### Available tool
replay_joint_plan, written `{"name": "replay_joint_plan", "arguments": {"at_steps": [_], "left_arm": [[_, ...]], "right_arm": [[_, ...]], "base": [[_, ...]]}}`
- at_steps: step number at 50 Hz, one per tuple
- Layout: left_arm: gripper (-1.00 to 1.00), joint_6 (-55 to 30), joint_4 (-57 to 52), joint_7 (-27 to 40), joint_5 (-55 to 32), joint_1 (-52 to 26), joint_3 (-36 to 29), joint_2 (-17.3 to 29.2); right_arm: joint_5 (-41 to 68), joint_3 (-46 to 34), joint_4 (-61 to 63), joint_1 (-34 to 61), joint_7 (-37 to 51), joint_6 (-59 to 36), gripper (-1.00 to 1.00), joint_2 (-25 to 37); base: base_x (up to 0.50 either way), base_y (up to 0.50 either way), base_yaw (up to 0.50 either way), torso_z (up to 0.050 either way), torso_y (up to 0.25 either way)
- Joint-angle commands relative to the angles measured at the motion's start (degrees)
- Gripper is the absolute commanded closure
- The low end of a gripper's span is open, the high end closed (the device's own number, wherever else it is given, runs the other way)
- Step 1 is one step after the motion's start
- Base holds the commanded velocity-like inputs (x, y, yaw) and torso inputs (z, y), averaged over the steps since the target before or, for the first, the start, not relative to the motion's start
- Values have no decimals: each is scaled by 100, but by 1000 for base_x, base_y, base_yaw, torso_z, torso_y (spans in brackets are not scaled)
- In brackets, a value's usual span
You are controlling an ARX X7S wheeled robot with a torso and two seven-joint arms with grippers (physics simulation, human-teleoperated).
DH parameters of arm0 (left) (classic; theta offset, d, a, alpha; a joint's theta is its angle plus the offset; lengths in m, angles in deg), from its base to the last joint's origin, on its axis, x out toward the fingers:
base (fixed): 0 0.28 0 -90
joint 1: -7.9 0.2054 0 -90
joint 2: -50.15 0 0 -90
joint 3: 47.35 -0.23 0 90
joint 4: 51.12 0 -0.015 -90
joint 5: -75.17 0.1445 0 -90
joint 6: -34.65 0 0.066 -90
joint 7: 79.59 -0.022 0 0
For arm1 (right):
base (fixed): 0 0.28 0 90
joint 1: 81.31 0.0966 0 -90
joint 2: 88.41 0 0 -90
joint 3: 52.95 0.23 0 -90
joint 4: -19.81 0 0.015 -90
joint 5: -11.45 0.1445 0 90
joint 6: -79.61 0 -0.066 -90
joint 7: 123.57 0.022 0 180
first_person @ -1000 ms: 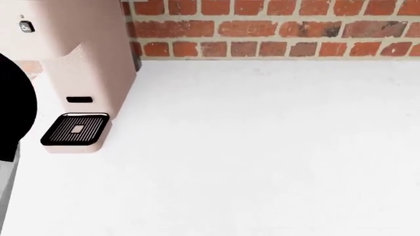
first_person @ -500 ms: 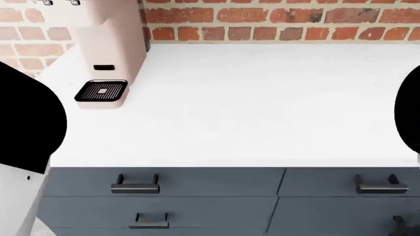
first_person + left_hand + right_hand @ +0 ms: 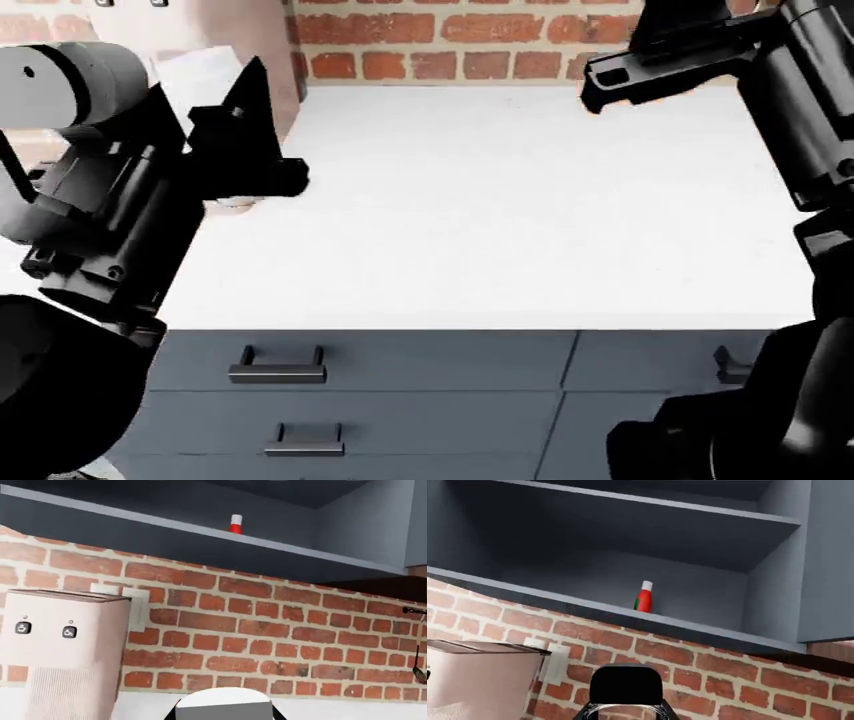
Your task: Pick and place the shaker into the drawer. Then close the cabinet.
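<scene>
**A:** Biggest thing: the slate blue-grey cabinet (image 3: 400, 400), flat matte fronts, smooth white worktop (image 3: 507, 220), rough red brick wall (image 3: 454, 45) behind. Its wide shallow drawer (image 3: 360, 362) with the short black bar handle (image 3: 278, 368) is shut.

**B:** Shaker?

**A:** Small clear and silver shaker with black cap, in the right gripper, to the right of the boxy pink coffee machine (image 3: 60, 655).

**B:** Grippers?

**A:** Left gripper (image 3: 254, 150) and right gripper (image 3: 654, 60) are now raised into view, unlike half a second ago. Can't tell how far open either is; the left holds something white, the right the shaker.

Slate-blue cabinet (image 3: 400, 400), red-brick wall (image 3: 267, 630)
</scene>
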Motion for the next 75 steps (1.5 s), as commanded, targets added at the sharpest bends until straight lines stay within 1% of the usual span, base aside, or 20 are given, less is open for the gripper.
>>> {"name": "replay_joint_plan", "arguments": {"at_steps": [1, 3, 4, 7, 8, 9, 10, 11, 12, 13, 20, 21, 22, 23, 37, 56, 69, 75], "left_arm": [[100, 1332, -1054, -920, 785, 3175, -418, 478], [100, 1594, -1021, -1059, 1025, 3463, -520, 532], [100, 1753, -991, -1152, 1196, 3594, -607, 573], [100, 1978, -878, -1242, 1414, 3743, -675, 644], [100, 1980, -896, -1217, 1385, 3762, -655, 648], [100, 1979, -917, -1192, 1353, 3777, -642, 654], [100, 1988, -937, -1181, 1340, 3799, -641, 660], [100, 2006, -958, -1174, 1332, 3833, -641, 663], [100, 2029, -971, -1168, 1327, 3863, -643, 666], [100, 2055, -977, -1161, 1324, 3892, -644, 665], [100, 2149, -981, -1085, 1272, 3936, -672, 696], [100, 2187, -974, -1096, 1305, 3962, -703, 705], [100, 2215, -967, -1102, 1325, 3980, -727, 713], [100, 2228, -964, -1097, 1328, 3985, -745, 719], [100, 2125, -1078, -668, 738, 3663, -702, 872], [100, 2478, -1042, -485, 704, 3784, -934, 1094], [100, 2682, -1022, -386, 737, 3872, -1153, 1213], [100, 2740, -1017, -315, 677, 3861, -1186, 1277]], "right_arm": [[-1156, 364, 813, -1704, -877, -218, 100, -118], [-1458, 439, 813, -1749, -1201, -218, 100, -118], [-1816, 344, 813, -1784, -1458, -218, 100, -118], [-2397, 461, 813, -1813, -2043, -219, 100, -118], [-1538, 1320, 813, -2673, -1183, 641, 100, -118], [-678, 990, 593, -3532, -324, 1500, 100, 742], [181, 994, 615, -4164, 535, 2360, 100, 1601], [1041, 989, 749, -3691, 1395, 3219, 100, 2461], [1900, 967, 757, -3656, 2254, 3651, 100, 3320], [2759, 952, 762, -3699, 3114, 3686, 100, 3745], [8776, 890, 758, -3976, 9130, 3949, 100, 3803], [9635, 876, 760, -3994, 9367, 3976, 100, 3812], [10494, 861, 761, -4006, 9370, 4000, 100, 3823], [10793, 847, 761, -4012, 9371, 4024, 100, 3837], [10872, 649, 720, -3954, 9446, 4203, 100, 3942], [10784, 489, 769, -4106, 9539, 4554, 100, 4091], [10671, 220, 781, -4257, 9673, 5088, 100, 4420], [10728, 110, 776, -4159, 9761, 5220, 100, 4548]], "base": [[0, 0, 0, 0, 0], [0, 0, 0, 0, 0], [0, 0, 0, 0, 0], [0, 0, 0, 5, 0], [0, 0, 0, 0, 0], [0, 0, 0, 0, 0], [0, 0, 0, 0, 0], [-43, -500, 0, 0, 0], [-55, -500, 0, 0, 0], [-55, -500, 0, 0, 0], [-31, -500, 0, 0, 0], [0, -500, 0, 0, 0], [0, -500, 0, 0, 0], [0, -500, 0, 0, 0], [0, -500, 0, 0, 1], [0, -500, 0, 1, 1], [0, -500, 0, 0, 0], [0, -500, 0, 0, 0]]}}
